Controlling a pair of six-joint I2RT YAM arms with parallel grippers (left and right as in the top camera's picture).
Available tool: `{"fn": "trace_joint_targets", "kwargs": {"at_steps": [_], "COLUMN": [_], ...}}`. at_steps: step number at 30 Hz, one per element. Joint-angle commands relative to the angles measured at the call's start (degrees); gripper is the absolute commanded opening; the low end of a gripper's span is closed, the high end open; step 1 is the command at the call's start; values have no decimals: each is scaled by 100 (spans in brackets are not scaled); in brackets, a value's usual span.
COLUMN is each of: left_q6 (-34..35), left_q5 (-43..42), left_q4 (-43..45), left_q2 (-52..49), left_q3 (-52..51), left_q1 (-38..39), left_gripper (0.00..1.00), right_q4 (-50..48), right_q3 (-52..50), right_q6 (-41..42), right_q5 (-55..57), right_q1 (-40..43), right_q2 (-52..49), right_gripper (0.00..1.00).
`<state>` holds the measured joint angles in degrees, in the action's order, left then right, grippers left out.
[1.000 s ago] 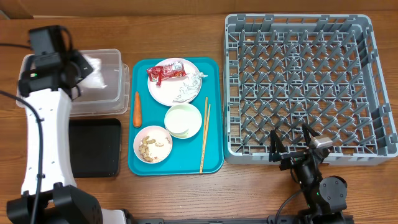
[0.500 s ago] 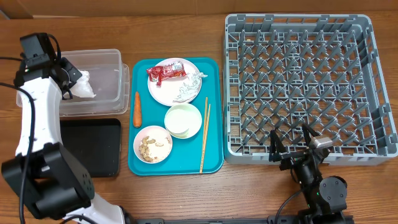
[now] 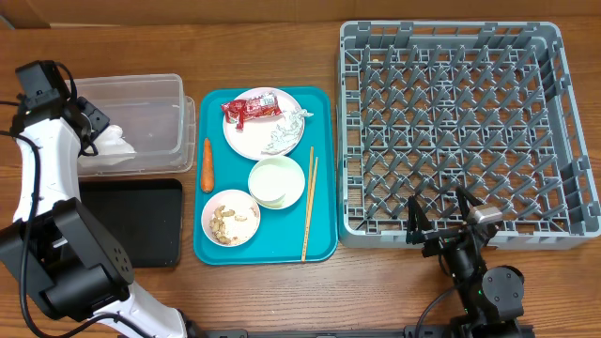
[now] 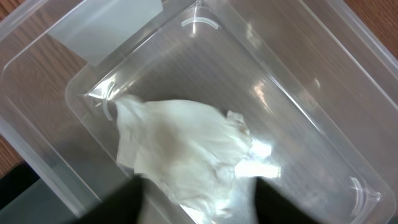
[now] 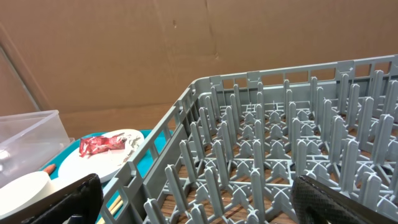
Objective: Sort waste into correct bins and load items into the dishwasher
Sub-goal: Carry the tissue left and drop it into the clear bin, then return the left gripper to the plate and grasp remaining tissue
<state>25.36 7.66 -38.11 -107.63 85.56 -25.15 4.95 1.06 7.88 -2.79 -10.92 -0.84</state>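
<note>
My left gripper hangs over the left end of the clear tub, jaws apart. The crumpled white tissue lies on the tub's floor just below them. On the teal tray a white plate carries the red-and-silver wrapper. Beside it lie an orange carrot, an empty white bowl, a bowl with beige scraps and chopsticks. My right gripper stands open and empty at the grey dish rack's near edge.
The black tray sits in front of the clear tub, left of the teal tray. A crumpled silvery scrap lies on the plate's right side. Cardboard walls stand behind the table.
My left gripper swung left across the tub and its jaws opened. The tissue it carried now lies loose in the tub. The right arm has not moved.
</note>
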Motion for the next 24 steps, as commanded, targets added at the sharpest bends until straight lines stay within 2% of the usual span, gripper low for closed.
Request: {"fn": "trace_joint_targets", "kwargs": {"at_steps": [1, 7, 15, 24], "left_q6": [-13, -313, -306, -304], "left_q5": [59, -846, -927, -1993], "left_q4": [7, -197, -636, -1471], "left_q2": [-48, 129, 1119, 2044], "left_q3": [87, 254, 726, 787], "left_q1": [-13, 17, 48, 225], "left_gripper": [99, 100, 100, 100], "right_q4": [-35, -35, -35, -35], "right_q3": [-59, -59, -59, -59], "right_q6": [-17, -17, -17, -17], "right_q5": [-33, -33, -33, -33], "right_q1": [17, 17, 17, 17], "right_q2": [66, 66, 66, 66], "right_gripper": [100, 100, 100, 100]}}
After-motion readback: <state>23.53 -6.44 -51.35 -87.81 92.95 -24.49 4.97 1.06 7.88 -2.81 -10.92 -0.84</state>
